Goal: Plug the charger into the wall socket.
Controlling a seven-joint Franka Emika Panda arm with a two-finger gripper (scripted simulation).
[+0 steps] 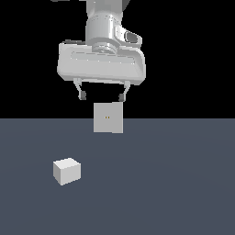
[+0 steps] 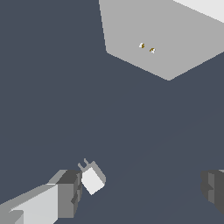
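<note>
The charger (image 1: 67, 170) is a small white-grey block lying on the dark floor, toward the exterior view's left and nearer the camera than the socket. The wall socket (image 1: 108, 117) is an upright light-grey square plate with two tiny orange dots at its centre. My gripper (image 1: 102, 96) hangs open and empty high above the floor, just above the socket's top edge in that view. In the wrist view the charger (image 2: 92, 178) lies far below beside one finger (image 2: 68, 192), with two small prongs showing. The socket (image 2: 175, 52) shows there too. The gripper (image 2: 140, 190) holds nothing.
The floor (image 1: 174, 183) is a flat dark blue-grey surface. The background behind it is black. Nothing else stands on the floor.
</note>
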